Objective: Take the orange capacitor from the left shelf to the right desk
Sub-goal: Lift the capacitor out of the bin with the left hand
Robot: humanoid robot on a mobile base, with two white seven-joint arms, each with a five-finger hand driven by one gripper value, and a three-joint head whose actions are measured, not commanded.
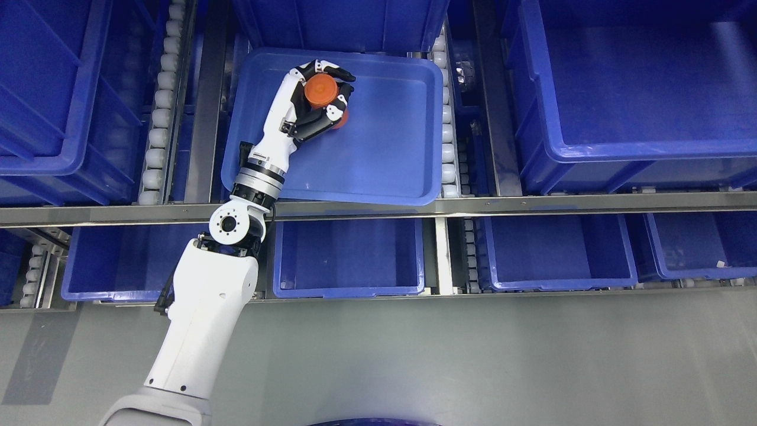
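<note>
My left arm comes up from the lower left and reaches into a shallow blue tray [384, 177] on the upper shelf. An orange capacitor [320, 90], a round cylinder with its flat end facing the camera, sits in the tray's upper left part. My left hand [331, 94] has its black fingers [342, 74] curled around the capacitor, shut on it. A bit of orange shows below the fingers at the capacitor's lower end. Whether the capacitor rests on the tray floor or is lifted I cannot tell. The right arm does not show.
Deep blue bins stand at the upper left [41, 89] and upper right [639, 83]. Roller tracks [157, 118] run beside the tray. A metal shelf rail [473, 207] crosses the picture. More blue bins [349, 254] sit on the lower level, with grey floor [473, 361] below.
</note>
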